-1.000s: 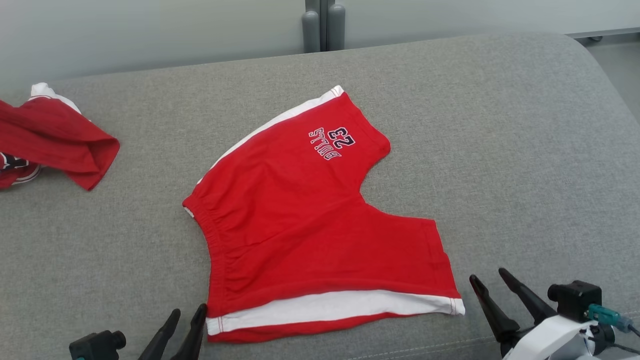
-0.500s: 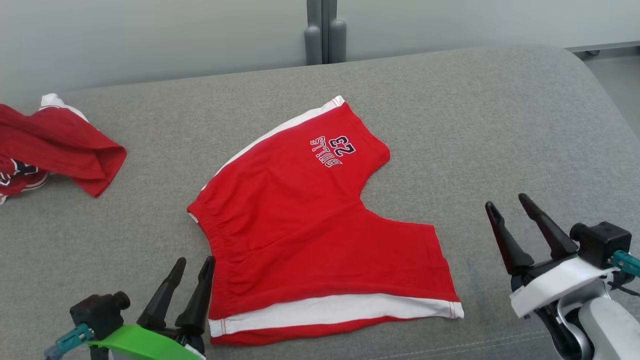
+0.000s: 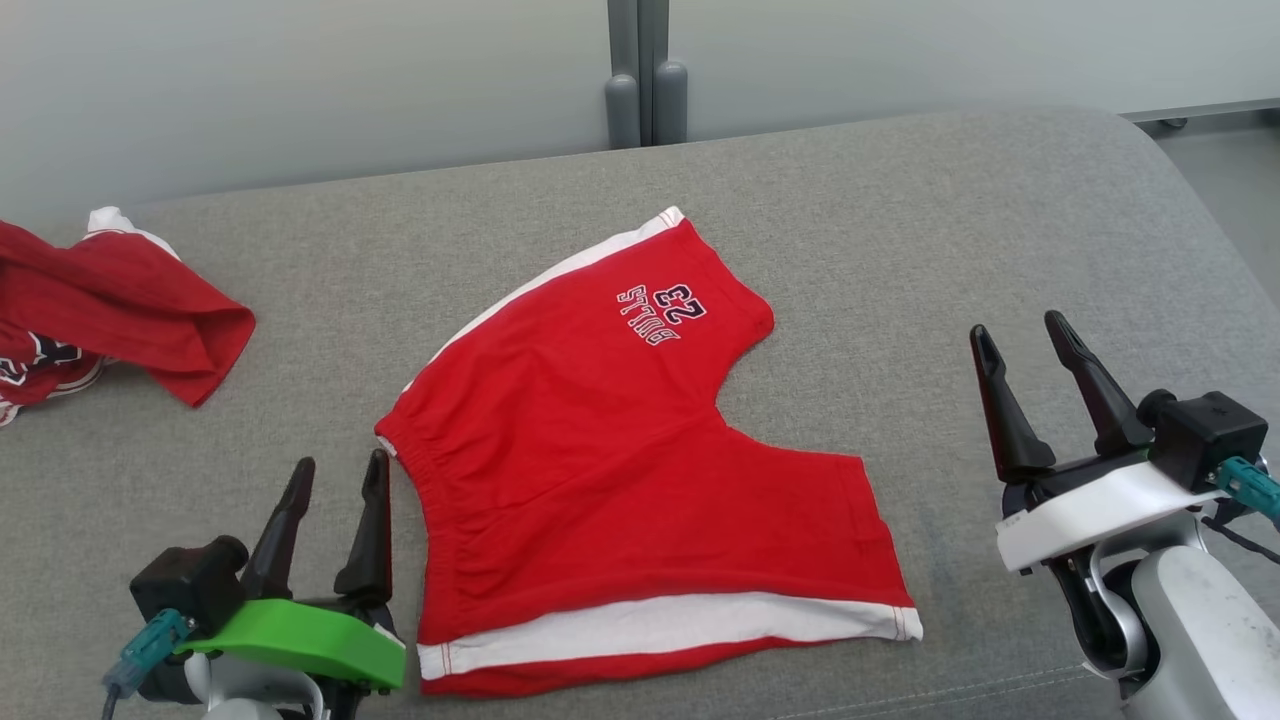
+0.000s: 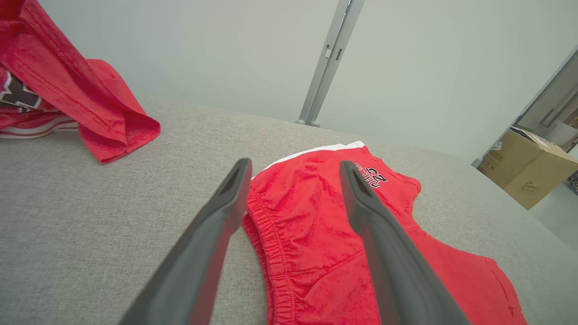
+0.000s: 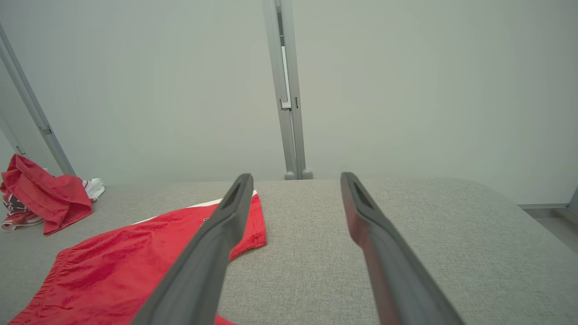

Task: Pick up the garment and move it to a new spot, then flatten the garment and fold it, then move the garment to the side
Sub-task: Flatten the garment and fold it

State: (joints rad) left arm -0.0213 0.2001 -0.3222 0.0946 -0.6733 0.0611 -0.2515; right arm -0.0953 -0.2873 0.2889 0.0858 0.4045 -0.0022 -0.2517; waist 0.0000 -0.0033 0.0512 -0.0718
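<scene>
shorts [image 3: 620, 470] will handle light and limp: thin soft knit, no stiffness, so it sags and drapes from whatever point gets pinched. Not fragile and not slippery, and the grey cushion [image 3: 900, 220] is textured, so dragging will likely bunch it. Better to lift than slide

best holds, my read: the gathered elastic waistband [image 3: 425, 510], which is the thickest edge and gives the fingers something to bite, and the right leg hem [image 3: 890, 540]. One pinch at each spreads the cloth between the arms. A pinch mid-panel would probably take the top layer alone

left gripper [image 3: 341, 460]: fingers spread wide, holding nothing, just beside the waistband and not touching it
right gripper [image 3: 1016, 325]: also wide open and empty, well apart from the shorts, off to the right of the leg hem

position: shorts lie mostly flat near the middle of the cushion, waistband toward the left gripper, one leg pointing away from the robot, the other to its right

look: bright red with a white side stripe [image 3: 660, 620] on each outer edge. A dark "BULLS 23" print [image 3: 662, 312] on the far leg reads upside down from the head view. The red strip below the near stripe may be the back layer showing, can't confirm. Few wrinkles apart from the gathers

another red garment [image 3: 120, 310] is heaped at the far left, well clear
</scene>
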